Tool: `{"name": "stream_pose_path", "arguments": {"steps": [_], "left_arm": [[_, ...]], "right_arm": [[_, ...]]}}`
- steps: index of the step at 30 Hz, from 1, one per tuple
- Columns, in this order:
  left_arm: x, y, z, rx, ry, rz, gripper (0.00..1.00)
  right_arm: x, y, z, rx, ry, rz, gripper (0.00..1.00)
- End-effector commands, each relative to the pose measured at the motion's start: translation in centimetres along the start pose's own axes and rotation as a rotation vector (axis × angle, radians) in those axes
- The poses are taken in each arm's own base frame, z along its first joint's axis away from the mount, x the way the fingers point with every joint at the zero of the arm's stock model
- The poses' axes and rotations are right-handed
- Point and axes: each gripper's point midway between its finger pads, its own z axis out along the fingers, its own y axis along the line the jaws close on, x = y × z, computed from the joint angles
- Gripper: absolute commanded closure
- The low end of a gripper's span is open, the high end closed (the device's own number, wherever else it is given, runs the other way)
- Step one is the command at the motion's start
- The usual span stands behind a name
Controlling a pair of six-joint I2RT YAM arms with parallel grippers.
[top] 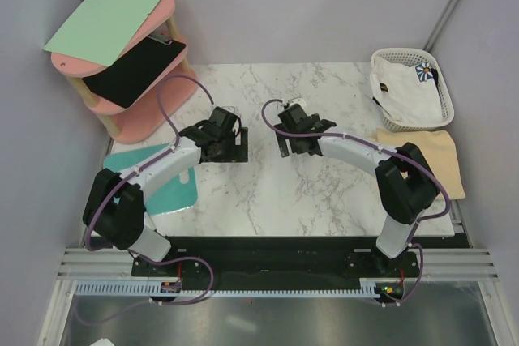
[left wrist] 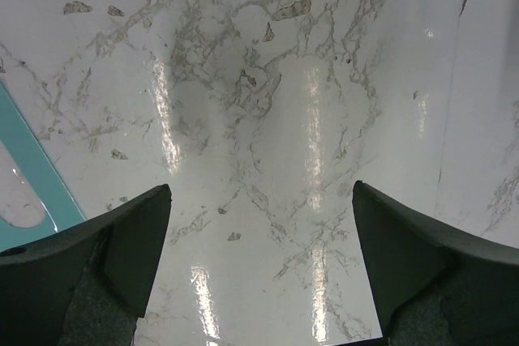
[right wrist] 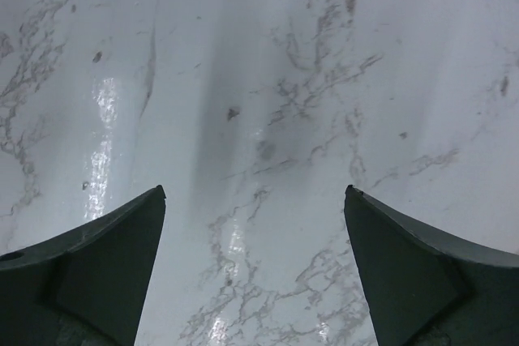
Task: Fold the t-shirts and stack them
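One limp yellow t-shirt [top: 442, 147], glossy marble [top: 268, 192]

The marble-patterned table [top: 268, 200] is gleaming smooth and glossy, throwing back streaks of light. The fingers [left wrist: 422, 265] are showing matt dark plastic. At two o'clock a white plastic lattice basket [top: 388, 124] is holding the soft cloth of a white t-shirt [top: 409, 91]. At three o'clock a pale yellow t-shirt [top: 442, 160] is lying matt. At nine o'clock the turquoise board [top: 178, 192] is shining.

Pink shelf [top: 151, 116], white basket [top: 401, 53]

Two robot arms [top: 154, 172] [top: 357, 151], two pincers [left wrist: 261, 192] [right wrist: 254, 192], two t-shirts [top: 405, 91] [top: 434, 160], one basket [top: 403, 53], one turquoise board [top: 174, 192], one pink shelf [top: 146, 119], two clipboards [top: 105, 18] [top: 142, 70]
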Motion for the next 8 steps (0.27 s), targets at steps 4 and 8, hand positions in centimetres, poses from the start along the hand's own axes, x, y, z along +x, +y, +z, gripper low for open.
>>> {"name": "stream_pose_path", "arguments": {"steps": [4, 8], "left_arm": [[-1.8, 0.4, -0.2, -0.002, -0.081, 0.06, 0.0], [-2.3, 0.3, -0.2, -0.001, -0.1, 0.068, 0.0]], "right_arm": [[-3.2, 3.5, 0.0, -0.086, -0.103, 0.031, 0.02], [-3.8, 3.4, -0.3, -0.092, -0.138, 0.036, 0.02]]}}
